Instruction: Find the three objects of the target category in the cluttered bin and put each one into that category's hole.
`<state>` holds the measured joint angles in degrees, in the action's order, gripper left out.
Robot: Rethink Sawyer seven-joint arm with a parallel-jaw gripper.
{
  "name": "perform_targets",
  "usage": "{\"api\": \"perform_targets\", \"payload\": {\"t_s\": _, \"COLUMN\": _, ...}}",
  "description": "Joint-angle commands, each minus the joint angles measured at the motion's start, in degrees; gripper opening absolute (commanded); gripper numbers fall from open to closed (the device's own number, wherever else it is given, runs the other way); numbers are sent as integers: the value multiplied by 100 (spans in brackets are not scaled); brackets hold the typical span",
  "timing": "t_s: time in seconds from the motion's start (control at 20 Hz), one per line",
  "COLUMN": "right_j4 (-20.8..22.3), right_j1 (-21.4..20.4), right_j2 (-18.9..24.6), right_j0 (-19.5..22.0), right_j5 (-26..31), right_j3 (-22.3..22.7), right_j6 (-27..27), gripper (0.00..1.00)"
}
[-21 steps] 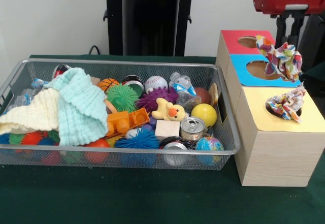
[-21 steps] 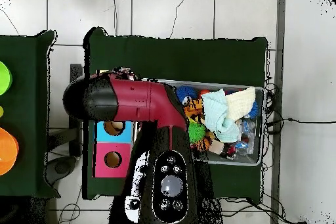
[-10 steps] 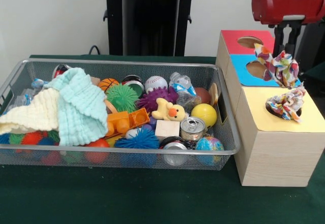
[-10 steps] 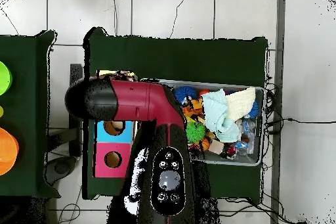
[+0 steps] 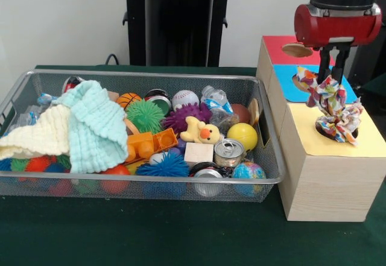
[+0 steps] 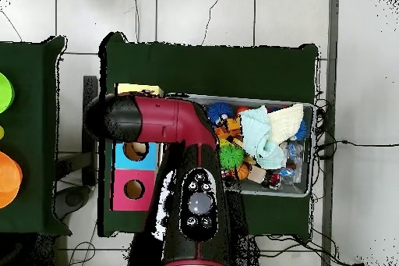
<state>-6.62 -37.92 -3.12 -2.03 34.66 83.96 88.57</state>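
Note:
My gripper [image 5: 331, 78] hangs over the yellow top [image 5: 369, 140] of the wooden box and is shut on a crumpled multicoloured cloth [image 5: 326, 91]. That cloth dangles just above a second patterned cloth [image 5: 341, 125], which sits bunched in the yellow hole, and the two seem to touch. In the wire bin [image 5: 145, 76] lie a mint cloth [image 5: 96, 124] and a cream cloth [image 5: 36, 136] on the left side. In the overhead view the red arm [image 6: 160, 118] hides the gripper and both patterned cloths.
The box also has a blue top [image 5: 284, 84] and a red top [image 5: 278, 44], each with a round hole. The bin holds several balls, spiky toys, cans, a rubber duck [image 5: 202, 132] and a wooden block [image 5: 198, 153]. Green cloth covers the table [image 5: 181, 236].
The arm has come down, lowering the patterned cloth towards the yellow hole, where it now meets the cloth lying there.

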Motion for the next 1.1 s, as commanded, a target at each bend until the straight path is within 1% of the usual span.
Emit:
{"api": "perform_targets", "payload": {"t_s": 0.05, "right_j4": -228, "right_j1": 380, "right_j2": 337, "right_j0": 118, "right_j5": -299, "right_j3": 675, "right_j6": 1270, "gripper": 0}}
{"api": "perform_targets", "payload": {"t_s": 0.35, "right_j4": -513, "right_j1": 408, "right_j2": 578, "right_j0": 218, "right_j5": -348, "right_j3": 919, "right_j6": 1231, "gripper": 0}}
{"api": "perform_targets", "payload": {"t_s": 0.6, "right_j4": -583, "right_j1": 470, "right_j2": 547, "right_j0": 92, "right_j5": -484, "right_j3": 1000, "right_j6": 1249, "gripper": 0}}
{"api": "perform_targets", "payload": {"t_s": 0.75, "right_j4": -618, "right_j1": 667, "right_j2": 481, "right_j0": 27, "right_j5": -793, "right_j3": 912, "right_j6": 1394, "gripper": 0}}
{"api": "perform_targets", "payload": {"t_s": 0.85, "right_j4": -682, "right_j1": 815, "right_j2": 449, "right_j0": 29, "right_j5": -839, "right_j3": 802, "right_j6": 1459, "gripper": 0}}
{"api": "perform_targets", "payload": {"t_s": 1.0, "right_j4": -721, "right_j1": 1070, "right_j2": 451, "right_j0": 57, "right_j5": -948, "right_j3": 602, "right_j6": 1418, "gripper": 0}}
{"api": "perform_targets", "payload": {"t_s": 1.1, "right_j4": -757, "right_j1": 1247, "right_j2": 497, "right_j0": 86, "right_j5": -1118, "right_j3": 495, "right_j6": 1365, "gripper": 0}}
